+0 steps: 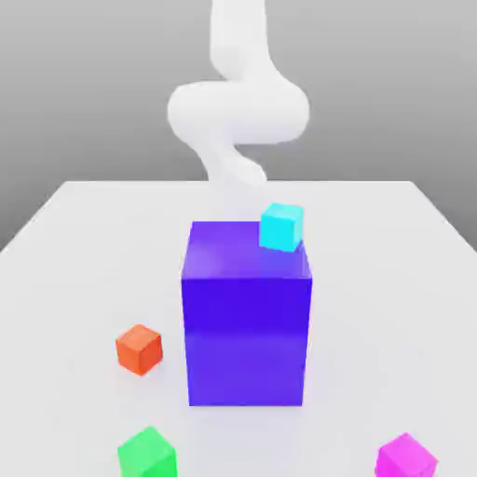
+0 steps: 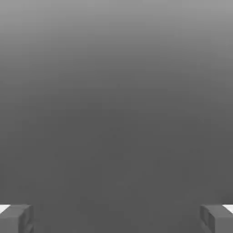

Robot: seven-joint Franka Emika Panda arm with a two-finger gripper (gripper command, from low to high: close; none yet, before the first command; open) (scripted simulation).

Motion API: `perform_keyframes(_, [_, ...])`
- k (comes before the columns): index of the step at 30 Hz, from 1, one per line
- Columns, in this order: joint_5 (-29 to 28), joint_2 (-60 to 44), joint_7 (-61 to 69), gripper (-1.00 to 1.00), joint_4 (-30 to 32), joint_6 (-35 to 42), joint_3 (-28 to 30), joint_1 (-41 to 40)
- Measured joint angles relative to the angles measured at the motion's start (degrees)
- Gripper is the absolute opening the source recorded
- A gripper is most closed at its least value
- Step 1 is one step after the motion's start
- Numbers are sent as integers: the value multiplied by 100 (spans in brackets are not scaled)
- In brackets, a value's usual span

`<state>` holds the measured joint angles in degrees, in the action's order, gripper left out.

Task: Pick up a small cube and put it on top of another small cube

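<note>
1. Tool (image 2: 116,219), one: two fingers, set wide apart with nothing between them. Carried by a white arm (image 1: 238,112) beyond the large block, towards the counter's far edge.
2. Large blue-purple block (image 1: 246,340), one: upright, about midway between the counter's two side edges.
3. Cyan cube (image 1: 281,227), one: seen over the block's top, by its edge on the exterior view's right; apparently resting there, though contact cannot be confirmed.
4. Orange-red cube (image 1: 139,350), one: on the counter (image 1: 391,279), beside the block, towards the side edge on the exterior view's left.
5. Green cube (image 1: 147,455), one: nearer the viewer, same side.
6. Magenta cube (image 1: 406,457), one, the task's piece: on the counter, well apart from the block, towards the side edge on the exterior view's right.
7. Done: nothing evident; no small cube stands on another.
8. Outstanding, by judgement: approach, grasp, lift, carry, placing, release.
</note>
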<state>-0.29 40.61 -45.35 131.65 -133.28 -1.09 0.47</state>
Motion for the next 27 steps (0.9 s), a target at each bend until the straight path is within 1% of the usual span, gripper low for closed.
perform_keyframes(17, [-438, -3566, 165, 0, -89, -1029, -705, 463])
perform_keyframes(27, [-737, -5647, 233, 0, -142, -1623, -915, 894])
